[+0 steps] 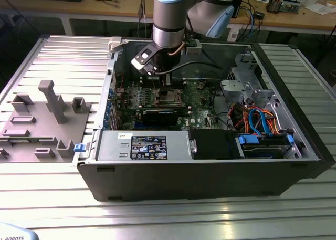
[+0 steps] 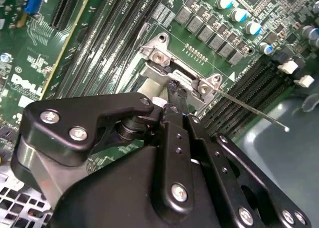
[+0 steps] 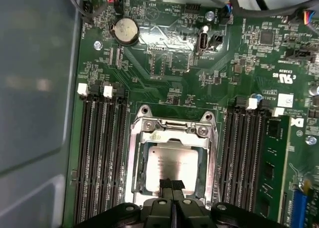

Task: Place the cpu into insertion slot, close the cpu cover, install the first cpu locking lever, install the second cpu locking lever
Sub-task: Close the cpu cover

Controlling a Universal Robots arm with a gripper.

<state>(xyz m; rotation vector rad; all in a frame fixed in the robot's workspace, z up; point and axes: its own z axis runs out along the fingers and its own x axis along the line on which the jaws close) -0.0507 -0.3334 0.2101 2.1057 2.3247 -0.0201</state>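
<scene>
Just below the empty gripper point(image 3: 172, 184), jaws together: cpu point(image 3: 172, 160) seated; cpu cover point(image 3: 134, 158) lowered around it; thin locking lever point(image 2: 254, 111) jutting free nearby, apparently unlatched.

First wrist view: the gripper point(image 3: 172, 184) hides the cpu's point(image 3: 172, 160) near edge from me. Second wrist view: it masks most of the cover point(image 2: 152, 80), possibly the cpu too.

The gripper point(image 2: 174, 91), fingers pressed together, is held just over the cpu cover point(image 2: 152, 78), which is flanked by dark memory slots point(image 2: 119, 33).
</scene>
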